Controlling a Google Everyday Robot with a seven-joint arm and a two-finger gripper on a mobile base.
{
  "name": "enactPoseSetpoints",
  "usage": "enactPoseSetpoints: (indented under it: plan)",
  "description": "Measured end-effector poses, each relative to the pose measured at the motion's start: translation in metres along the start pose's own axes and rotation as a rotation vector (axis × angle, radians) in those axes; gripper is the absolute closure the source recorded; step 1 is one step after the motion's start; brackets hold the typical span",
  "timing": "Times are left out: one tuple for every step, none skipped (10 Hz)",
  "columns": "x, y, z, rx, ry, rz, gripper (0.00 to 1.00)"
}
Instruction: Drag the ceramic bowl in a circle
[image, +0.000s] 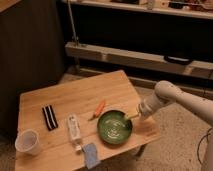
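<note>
On the desk (80, 95), the ceramic bowl (115, 127) is set near the right front edge, with the tool (134, 116) placed at its right rim, a carrot (100, 108) just behind-left, a bottle (74, 128), a flat bar (49, 117) and a cup (27, 142) ranged leftward, and a sponge (91, 154) before the bottle.

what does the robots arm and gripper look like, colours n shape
The arm is off-white, built of smooth rounded tubular segments with a bulbous joint. It narrows to a small gripper at the right rim of the ceramic bowl. No markings show.
</note>
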Motion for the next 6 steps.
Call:
enactPoseSetpoints:
  plan:
    - [0.0013,0.0004,0.0026,0.003,0.006,-0.004,0.33]
    - [0.0024,0.0009,0.0046,0.006,0.011,-0.006,0.36]
    - [0.0015,0.0019,0.005,0.01,0.009,-0.007,0.45]
    - [0.0018,0.0016,0.0054,0.014,0.009,-0.005,0.54]
    - [0.0014,0.0014,0.0062,0.019,0.008,-0.002,0.63]
    - [0.0003,0.0015,0.0066,0.022,0.007,0.0,0.64]
